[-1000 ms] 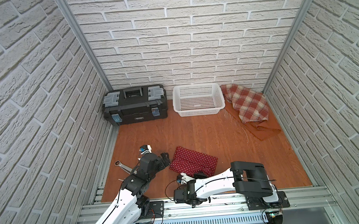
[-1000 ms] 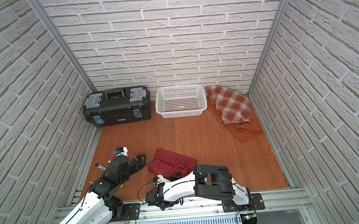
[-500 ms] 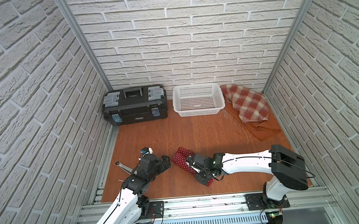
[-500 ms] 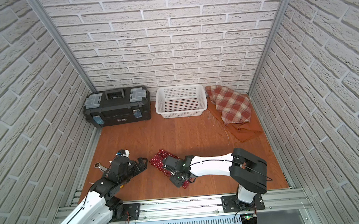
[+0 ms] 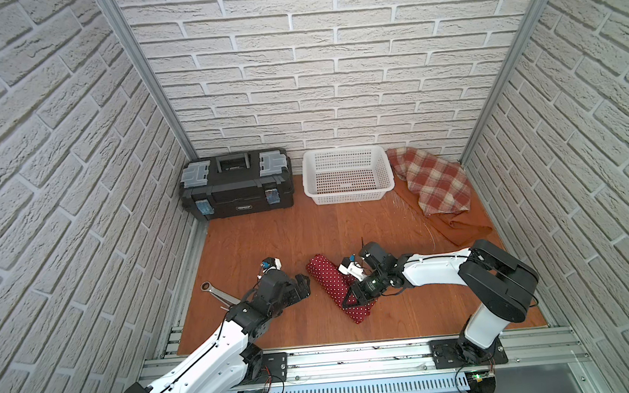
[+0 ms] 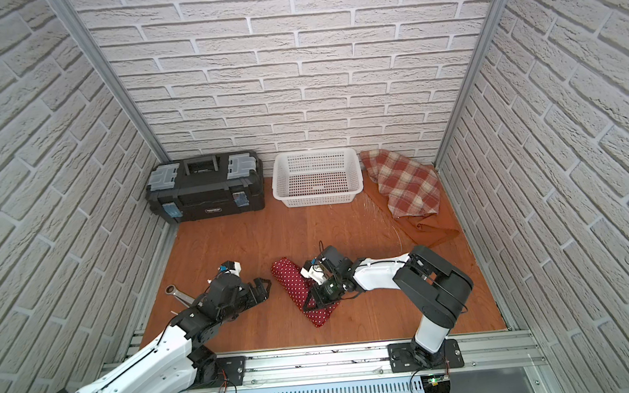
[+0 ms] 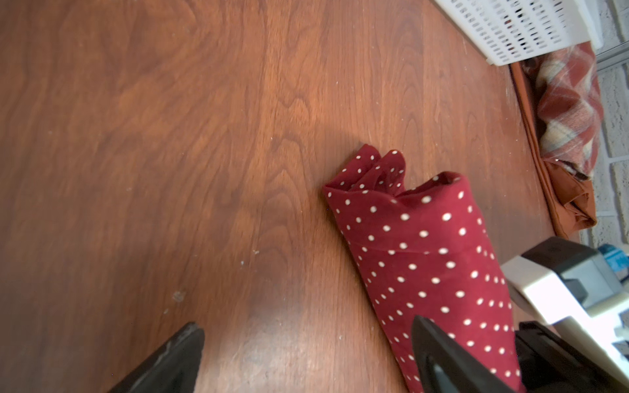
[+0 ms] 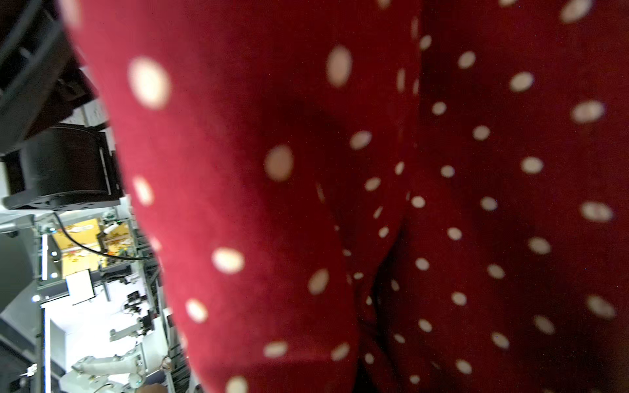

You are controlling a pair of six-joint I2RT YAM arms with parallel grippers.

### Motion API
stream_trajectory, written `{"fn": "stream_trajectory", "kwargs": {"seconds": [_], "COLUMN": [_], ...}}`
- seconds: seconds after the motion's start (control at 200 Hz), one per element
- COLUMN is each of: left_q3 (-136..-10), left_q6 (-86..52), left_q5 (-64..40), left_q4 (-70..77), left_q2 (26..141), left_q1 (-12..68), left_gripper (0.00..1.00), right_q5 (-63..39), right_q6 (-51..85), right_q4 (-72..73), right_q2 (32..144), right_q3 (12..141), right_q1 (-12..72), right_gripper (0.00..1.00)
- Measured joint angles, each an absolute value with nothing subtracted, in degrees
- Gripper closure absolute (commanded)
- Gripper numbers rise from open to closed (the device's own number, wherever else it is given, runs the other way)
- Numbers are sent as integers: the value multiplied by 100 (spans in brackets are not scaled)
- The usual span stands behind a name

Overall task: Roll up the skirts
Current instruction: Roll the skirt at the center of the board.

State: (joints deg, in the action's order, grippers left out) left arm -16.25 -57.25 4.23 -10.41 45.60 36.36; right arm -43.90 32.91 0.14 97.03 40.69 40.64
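Note:
The dark red polka-dot skirt point(image 5: 328, 282) lies as a narrow, partly rolled bundle at the front middle of the wooden floor. My right gripper point(image 5: 354, 297) sits on its near half, shut on a fold of it. In the right wrist view the polka-dot skirt point(image 8: 374, 190) fills the picture and hides the jaws. My left gripper point(image 5: 305, 285) stands open just left of the bundle, holding nothing. In the left wrist view the left gripper point(image 7: 306, 360) spans bare floor beside the polka-dot skirt point(image 7: 425, 258). The plaid skirt point(image 5: 434, 181) lies on the rust-orange skirt point(image 5: 463, 227) at the back right.
A white lattice basket point(image 5: 348, 198) stands at the back middle, with a black toolbox point(image 5: 237, 196) to its left. A metal wrench point(image 5: 216, 289) lies near the left edge beside my left arm. Brick walls close in three sides, and a metal rail point(image 5: 358, 357) runs along the front.
My right arm swung from the front rail out to the right, carrying the skirt's near edge over. The flat polka-dot skirt became a narrow bundle. The left gripper barely moved.

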Motion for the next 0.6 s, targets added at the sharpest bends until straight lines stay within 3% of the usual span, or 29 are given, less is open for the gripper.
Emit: {"fn": "stream_trajectory", "kwargs": {"seconds": [0.195, 0.6], "left_q3": [-1623, -1800], "left_q6": [-5835, -6086], "left_q5": [508, 714], "left_q4": [-489, 1216], "left_q2": [5103, 6818], "left_q1": [3942, 4536], "left_gripper": [2, 2], "right_q5": [-4943, -5730], "right_q6": [3457, 3760], "right_q4": [169, 615], "right_q2": [9937, 10490], "right_q3": [4073, 4095], "right_q1": [3686, 3186], "right_gripper": [77, 80]}}
